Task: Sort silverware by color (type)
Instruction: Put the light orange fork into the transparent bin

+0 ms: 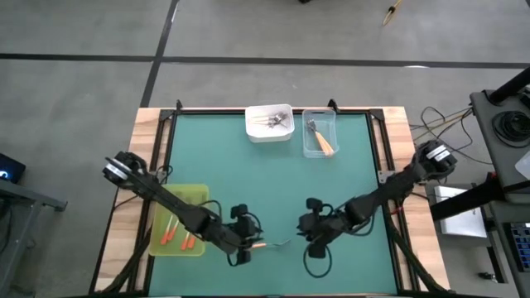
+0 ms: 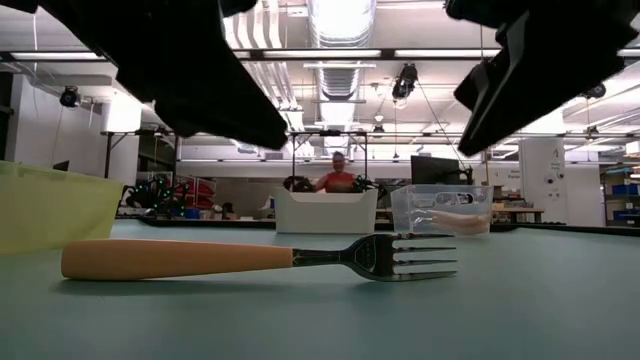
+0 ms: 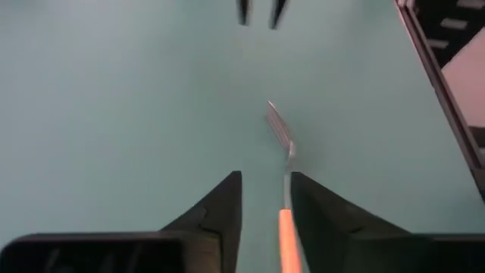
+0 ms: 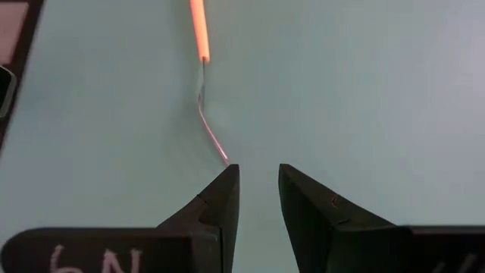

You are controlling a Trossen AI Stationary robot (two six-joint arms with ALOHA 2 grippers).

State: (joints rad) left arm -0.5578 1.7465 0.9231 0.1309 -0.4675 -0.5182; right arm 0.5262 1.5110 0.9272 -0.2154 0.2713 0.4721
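- One fork [image 2: 260,258] with a light orange handle lay flat on the green counter [image 1: 265,190] near its front edge, between the two end effectors, tines pointing toward the right arm.
- The left end effector [image 3: 264,199] hung low over the handle end; its fingers [image 3: 220,208] stood slightly apart, and the handle lay below them. They did not touch it, and the fork rested on the counter.
- The right end effector [image 4: 255,189] hung just past the tines, fingers a little apart and holding nothing.
- Four pieces with red-orange handles [image 1: 178,236] lay in the yellow-green tray [image 1: 199,195] at the left, under the left arm.
- A white tray [image 1: 265,134] at the back edge held several forks whose handles looked pale.
- A clear tray [image 1: 330,116] just beside it held a fork with a light orange handle [image 1: 325,144].
- A person [image 2: 338,174] in a red top showed far behind the counter in the low view.
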